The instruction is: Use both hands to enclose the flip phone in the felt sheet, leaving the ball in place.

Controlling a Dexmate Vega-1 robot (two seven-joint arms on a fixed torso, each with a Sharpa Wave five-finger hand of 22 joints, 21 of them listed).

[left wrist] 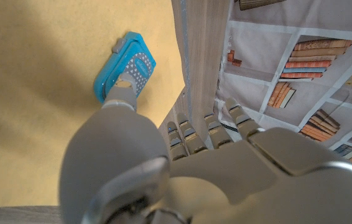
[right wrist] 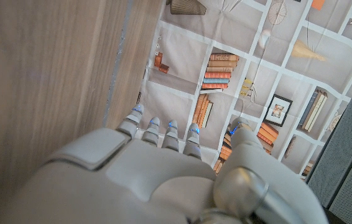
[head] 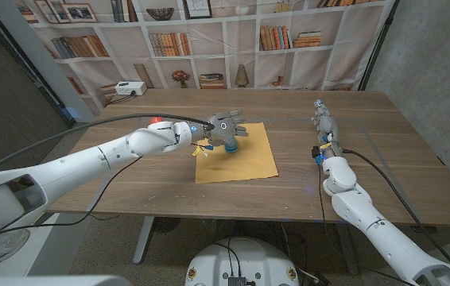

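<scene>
The left robot hand (head: 226, 127) is over the far-left part of the yellow felt sheet (head: 245, 163). In the left wrist view its thumb tip (left wrist: 123, 84) touches the blue flip phone (left wrist: 126, 66), while the other fingers (left wrist: 207, 127) are spread and point away, so the hand holds nothing and is open. The phone lies on the felt directly under this hand, and its long axis runs roughly along the line of the thumb. The right robot hand (head: 323, 123) hovers apart above the bare desk (head: 384, 151), well to the right of the felt, fingers extended and empty. So the left hand is much nearer to the phone; I judge the right hand must first come to the right edge of the sheet for folding. A ball I cannot identify surely; something red (head: 157, 121) shows on the left arm.
</scene>
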